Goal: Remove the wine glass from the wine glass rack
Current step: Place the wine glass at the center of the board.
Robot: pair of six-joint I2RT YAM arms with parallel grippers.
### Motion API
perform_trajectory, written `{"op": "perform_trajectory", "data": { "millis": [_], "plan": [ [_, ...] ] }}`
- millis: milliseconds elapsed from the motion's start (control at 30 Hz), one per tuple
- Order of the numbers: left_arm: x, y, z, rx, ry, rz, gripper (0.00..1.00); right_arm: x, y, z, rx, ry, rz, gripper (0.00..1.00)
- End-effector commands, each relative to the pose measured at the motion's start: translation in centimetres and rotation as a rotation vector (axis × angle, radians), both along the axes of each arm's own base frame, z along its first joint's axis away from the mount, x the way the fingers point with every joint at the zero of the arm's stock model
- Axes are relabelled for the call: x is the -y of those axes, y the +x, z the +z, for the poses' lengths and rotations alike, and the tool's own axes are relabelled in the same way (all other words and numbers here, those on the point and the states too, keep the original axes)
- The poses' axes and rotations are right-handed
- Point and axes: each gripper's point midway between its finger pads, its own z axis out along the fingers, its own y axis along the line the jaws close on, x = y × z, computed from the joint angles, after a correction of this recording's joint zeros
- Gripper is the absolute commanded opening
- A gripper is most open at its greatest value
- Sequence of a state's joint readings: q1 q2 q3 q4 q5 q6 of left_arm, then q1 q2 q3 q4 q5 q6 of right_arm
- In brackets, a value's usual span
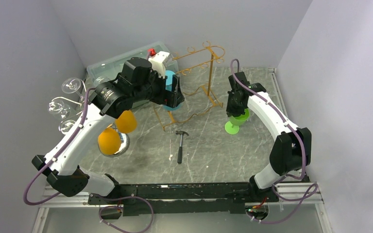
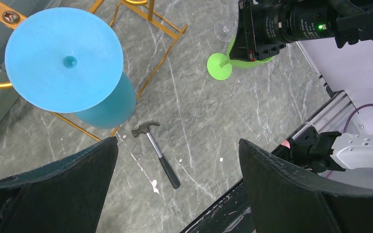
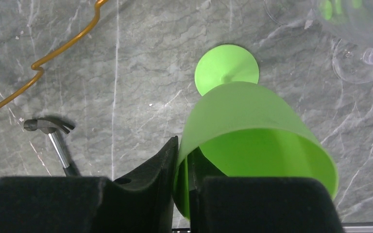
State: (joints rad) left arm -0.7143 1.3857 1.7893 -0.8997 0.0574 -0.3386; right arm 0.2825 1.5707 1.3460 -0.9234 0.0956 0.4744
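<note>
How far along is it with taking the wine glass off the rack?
Done: the green wine glass is off the rack, and its foot appears to rest on the table. In hand: the right gripper pinches its rim and has not yet let go. Left: a blue wine glass hangs foot-up on the rack. The open left gripper points at it without touching.

Rack (image 1: 209, 77) front: lying open but for hammer (image 1: 181, 144).
Rack's left: being crowded by blue wine glass (image 2: 63, 60).
Rack's right: being taken up by green wine glass (image 1: 238, 119).
</note>
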Motion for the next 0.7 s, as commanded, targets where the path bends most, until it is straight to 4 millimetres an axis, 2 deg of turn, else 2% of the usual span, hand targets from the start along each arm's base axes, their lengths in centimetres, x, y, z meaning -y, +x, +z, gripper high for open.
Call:
{"op": "perform_trajectory", "data": {
  "millis": [0,133,333,667],
  "plan": [
    [0.6,0.3,1.2,0.020,-0.044,-0.012,1.00,0.3,0.2,-0.1,0.016,-0.010,0.005,0.18],
    [0.6,0.5,1.5,0.029,-0.049,-0.005,0.99,0.3,0.2,0.6,0.033,-0.007,0.006,0.31],
    [0.7,0.8,2.5,0.049,-0.062,-0.003,1.00,0.6,0.3,2.8,0.085,-0.010,-0.002,0.49],
    [-0.5,2.4,4.8,0.128,-0.026,0.078,0.99,1.3,-0.3,6.3,0.177,-0.004,-0.015,0.66]
  ]
}}
